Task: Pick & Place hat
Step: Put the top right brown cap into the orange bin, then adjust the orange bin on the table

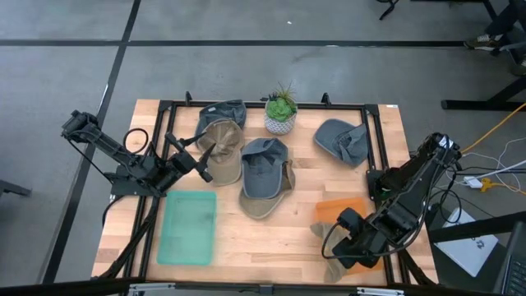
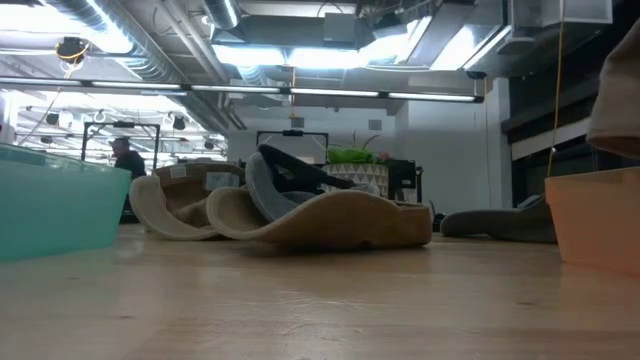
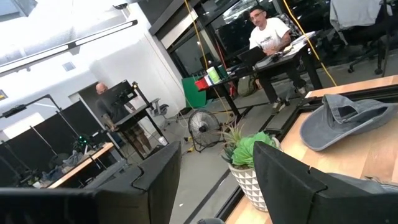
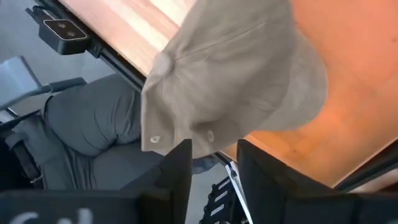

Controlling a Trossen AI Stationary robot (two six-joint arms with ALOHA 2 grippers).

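My right tool (image 4: 208, 163), fingers parted, hangs over the tan hat (image 4: 230, 74), brim toward the orange bin (image 4: 348, 106); nothing gripped.

**Colours on my desk**

I see a pale wood desk (image 1: 246, 234) framed in black. The bin (image 1: 187, 228) on my left is translucent teal, the one (image 1: 341, 208) on my right orange. A beige hat (image 4: 230, 68) hangs over the orange. Other hats are tan (image 1: 220, 150) and slate blue-grey (image 1: 341, 141). The plant (image 1: 281, 106) is bright green in a white diamond-patterned pot (image 3: 249, 183).
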